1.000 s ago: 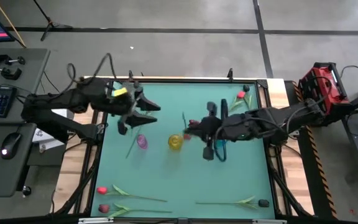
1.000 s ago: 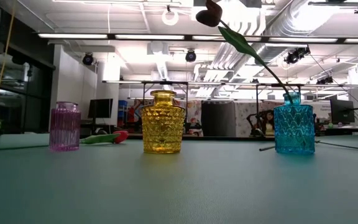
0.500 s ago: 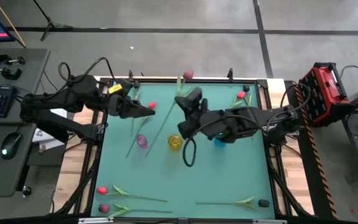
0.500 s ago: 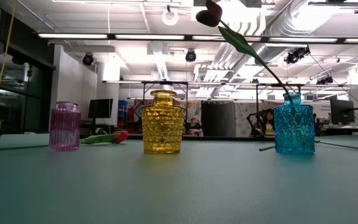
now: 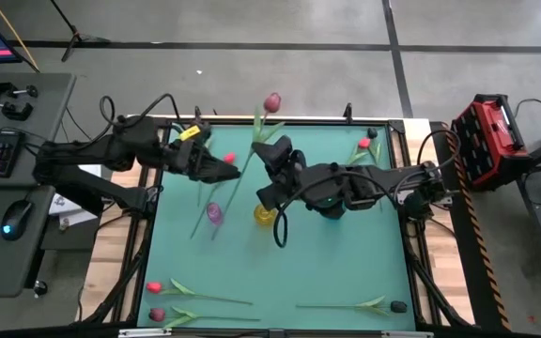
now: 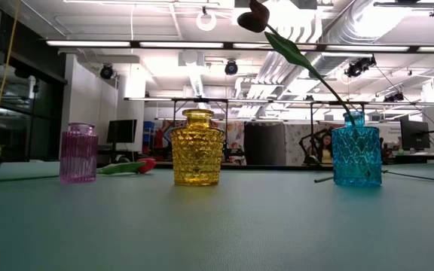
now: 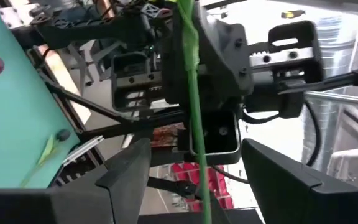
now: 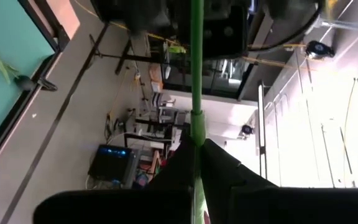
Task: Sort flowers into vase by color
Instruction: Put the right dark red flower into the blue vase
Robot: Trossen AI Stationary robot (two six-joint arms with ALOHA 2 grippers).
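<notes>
My right gripper (image 5: 257, 161) is shut on a pink-headed tulip (image 5: 272, 101) held high over the table's far middle. Its green stem (image 5: 242, 174) slants down toward the pink vase (image 5: 214, 214). My left gripper (image 5: 234, 170) is open, and the stem (image 7: 193, 112) stands between its fingers; I cannot tell whether they touch it. A yellow vase (image 6: 197, 147) stands in the middle. A blue vase (image 6: 356, 156) on the right holds a dark maroon tulip (image 6: 258, 15). A red tulip (image 5: 228, 158) lies on the table below my left gripper. My right gripper pinches the tulip's green stem (image 8: 196, 134) between its two shut fingertips (image 8: 219, 158), partway down from the head. The tulip is lifted clear of the table and slants, with the head uppermost and the lower stem end free near the pink vase.
Red (image 5: 364, 145) and dark (image 5: 372, 132) tulips lie at the far right. Red (image 5: 154, 286) and maroon (image 5: 158, 314) tulips lie at the near left, and a dark one (image 5: 397, 306) at the near right. The green mat's near middle is open.
My right gripper has carried the pink tulip up and toward the table's left and far edge. The tulip has tipped, and its head now stands beyond the far edge. My left gripper has turned in place, and its open fingers now stand around the stem.
</notes>
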